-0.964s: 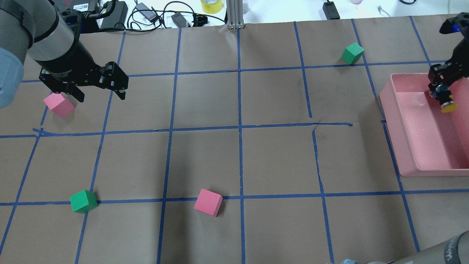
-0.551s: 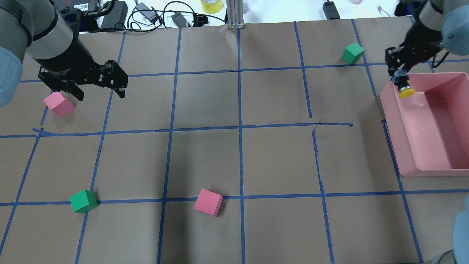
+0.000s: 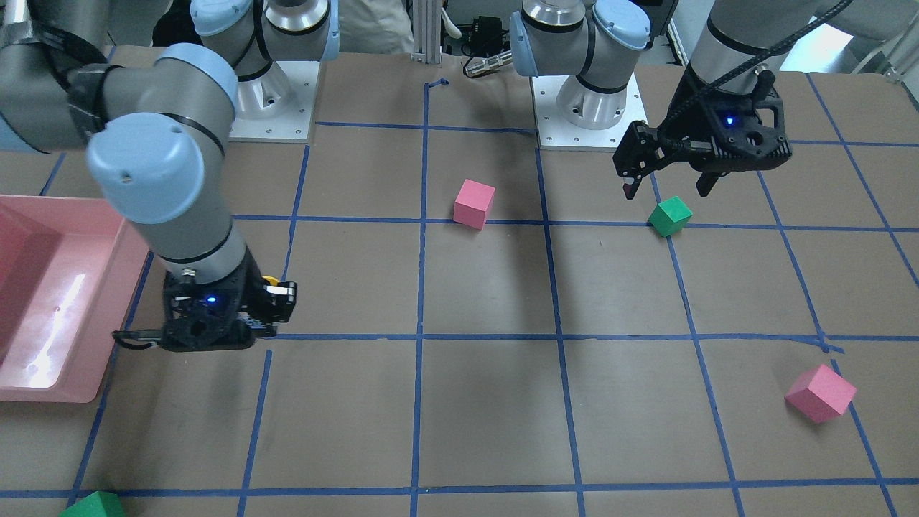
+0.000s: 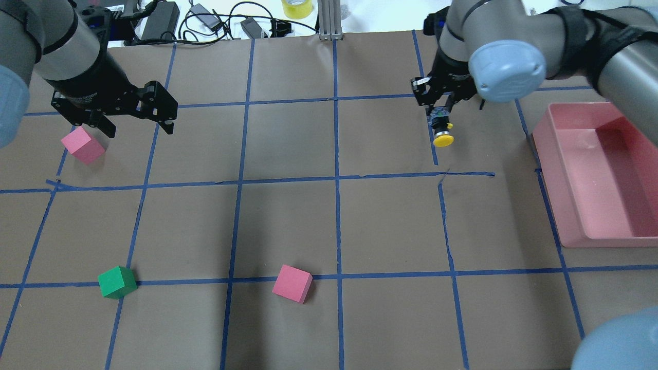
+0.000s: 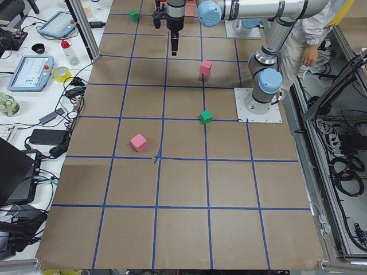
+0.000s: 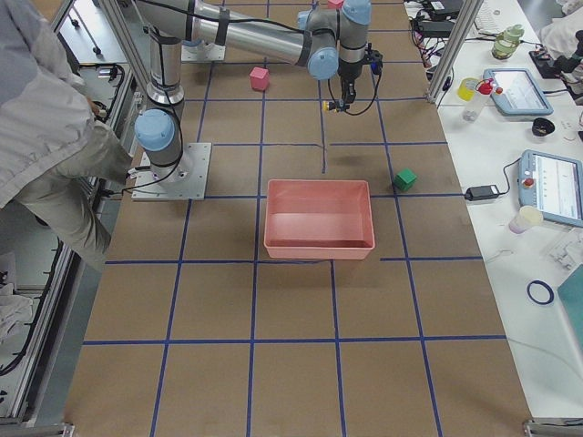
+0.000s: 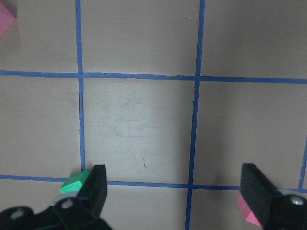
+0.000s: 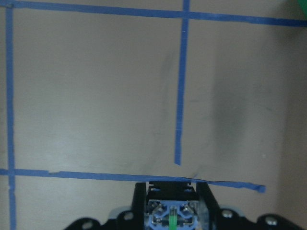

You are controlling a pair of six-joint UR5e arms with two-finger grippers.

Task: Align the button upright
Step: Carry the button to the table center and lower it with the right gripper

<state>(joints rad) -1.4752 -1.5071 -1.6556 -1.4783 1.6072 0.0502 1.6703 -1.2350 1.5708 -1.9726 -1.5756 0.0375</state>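
The button [image 4: 442, 134] has a yellow cap [image 3: 269, 278] and a black body. My right gripper [image 4: 438, 115] is shut on its base end and holds it above the brown table, left of the pink bin [image 4: 552, 190]. The cap sticks out sideways from the fingers. The right wrist view shows the base block [image 8: 171, 213] between the fingers. The held button also shows in the exterior right view [image 6: 335, 106]. My left gripper [image 4: 138, 128] is open, empty and raised at the far left. It shows in the left wrist view [image 7: 176, 191] with both fingers wide apart.
Pink cubes [image 4: 82, 145] [image 4: 292, 283] and green cubes [image 4: 117, 281] [image 3: 670, 215] [image 3: 93, 506] lie scattered on the blue-taped grid. The pink bin [image 3: 43, 391] sits at the table's right side. Cables and a tape roll [image 4: 296, 7] lie beyond the far edge.
My right arm has carried the button out of the pink bin and leftward, to over the open table. The left gripper has barely moved.
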